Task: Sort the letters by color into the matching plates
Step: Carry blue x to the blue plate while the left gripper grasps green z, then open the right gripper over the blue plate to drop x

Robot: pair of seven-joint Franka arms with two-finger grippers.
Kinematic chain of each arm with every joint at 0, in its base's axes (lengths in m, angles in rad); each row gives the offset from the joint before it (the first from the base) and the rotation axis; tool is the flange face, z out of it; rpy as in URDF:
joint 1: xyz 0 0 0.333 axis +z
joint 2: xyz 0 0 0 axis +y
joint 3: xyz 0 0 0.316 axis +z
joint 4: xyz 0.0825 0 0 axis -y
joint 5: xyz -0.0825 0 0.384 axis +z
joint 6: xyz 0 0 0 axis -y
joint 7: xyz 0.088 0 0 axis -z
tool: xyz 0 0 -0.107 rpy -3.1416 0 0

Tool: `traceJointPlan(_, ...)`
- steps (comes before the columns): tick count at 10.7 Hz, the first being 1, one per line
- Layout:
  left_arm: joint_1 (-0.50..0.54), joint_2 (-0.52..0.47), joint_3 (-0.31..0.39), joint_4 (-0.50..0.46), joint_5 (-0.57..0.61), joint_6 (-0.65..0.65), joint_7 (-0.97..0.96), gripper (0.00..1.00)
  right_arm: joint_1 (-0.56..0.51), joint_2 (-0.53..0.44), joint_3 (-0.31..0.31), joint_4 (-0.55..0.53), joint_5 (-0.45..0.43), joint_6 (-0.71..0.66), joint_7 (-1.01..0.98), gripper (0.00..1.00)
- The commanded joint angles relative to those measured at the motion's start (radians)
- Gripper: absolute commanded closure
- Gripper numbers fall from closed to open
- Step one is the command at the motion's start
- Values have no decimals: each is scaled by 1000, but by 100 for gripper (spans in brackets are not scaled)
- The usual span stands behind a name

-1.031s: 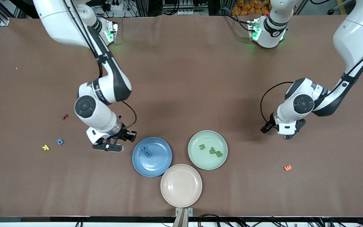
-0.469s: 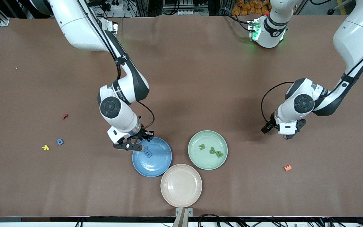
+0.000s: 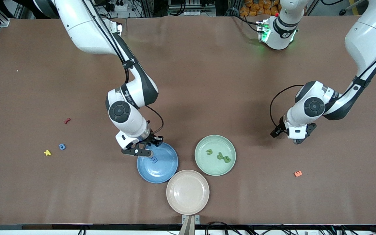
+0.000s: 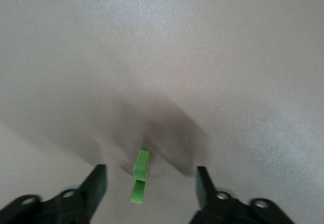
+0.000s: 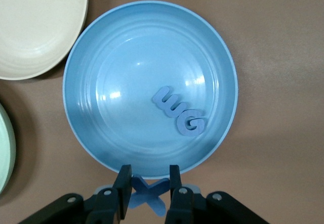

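meanwhile right gripper [image 5: 147, 186] jaws clamp blue x [image 5: 148, 196] over blue plate [image 5: 101, 47].

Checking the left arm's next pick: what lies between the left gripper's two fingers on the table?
In the left wrist view, a small green letter lies on the table between the open fingers of the left gripper, touching neither.

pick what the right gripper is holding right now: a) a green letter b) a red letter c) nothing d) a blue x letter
d: in the right wrist view the right gripper is shut on a blue x letter, held over the rim of the blue plate.
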Motion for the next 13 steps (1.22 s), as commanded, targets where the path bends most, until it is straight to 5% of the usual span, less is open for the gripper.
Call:
traceJointPlan(1, -6, -2, 1, -7, 37, 45, -128, 100, -5, 45, -10, 80, 1, -1, 18, 60)
traceJointPlan(3, -4, -2, 1, -7, 37, 46, -129, 100, -12, 56, -11, 102, 1, 3, 16, 37)
traceJointPlan(7, -4, -8, -2, 3, 36, 46, -132, 100, -37, 55, -13, 102, -85, 14, 5, 12)
traceJointPlan(13, -166, 30, -14, 164, 16, 46, -206, 100, -211, 42, -13, 87, -116, -16, -431, 6)
